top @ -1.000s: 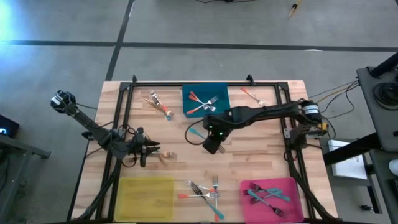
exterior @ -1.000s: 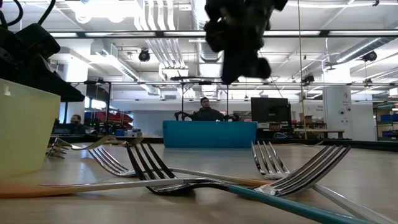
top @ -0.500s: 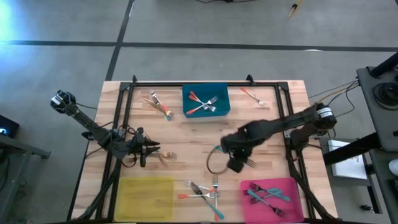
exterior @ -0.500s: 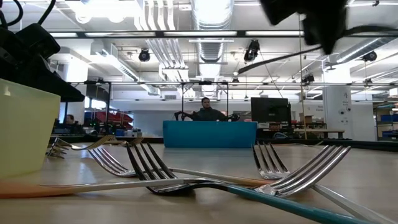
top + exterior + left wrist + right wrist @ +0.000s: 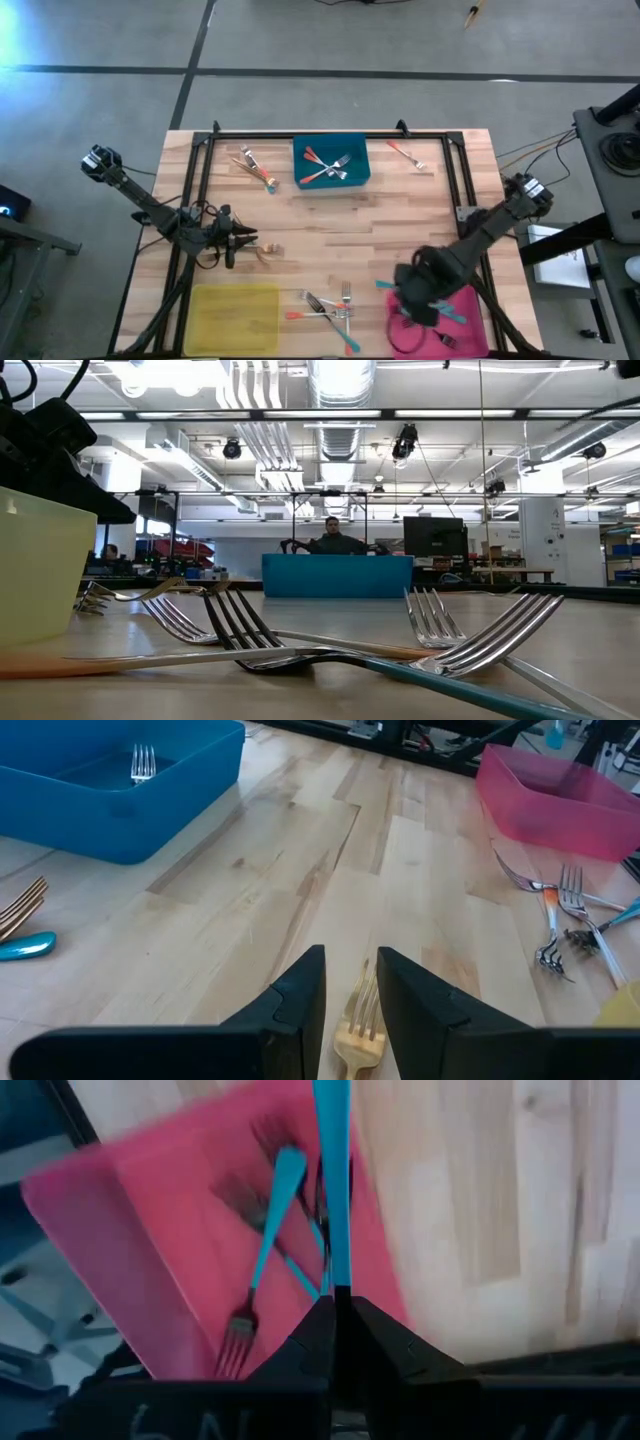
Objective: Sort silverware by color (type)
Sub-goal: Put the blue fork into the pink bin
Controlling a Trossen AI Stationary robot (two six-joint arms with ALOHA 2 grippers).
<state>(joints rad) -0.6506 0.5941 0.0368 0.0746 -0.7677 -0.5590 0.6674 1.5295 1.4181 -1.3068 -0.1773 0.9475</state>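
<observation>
Currently the right pincer (image 5: 334, 1312) is clamped tight on the neck of a slim teal-handled fork (image 5: 331, 1180) and hangs over the flat pink rectangular bin (image 5: 150, 1230), near its rim on the bench-centre side. Three more teal-handled forks (image 5: 262, 1240) already lie in that bin.

Risks from this position:
- Release too close to the rim: the held fork could strike the bin wall and tip out onto the pale wooden bench (image 5: 330, 215).
- Drop from height: the fork may bounce or scatter the forks already sorted.
- Slip in the grip: only the neck is pinched, so the fork could swing before release.

The left pincer (image 5: 350, 985) waits low over the bench with its fingers partly apart, straddling an all-gold fork (image 5: 360, 1025) without visibly gripping it; a careless closure could push that fork aside.

View differences: the right wrist view most clearly shows the grip and the bin contents. The high view alone shows the layout: the blue bin (image 5: 331, 162) with red-orange-handled forks, the yellow bin (image 5: 235, 318), and the unsorted cluster of forks (image 5: 330, 312) between the yellow and pink bins. The low view shows the left pincer but not the right.
</observation>
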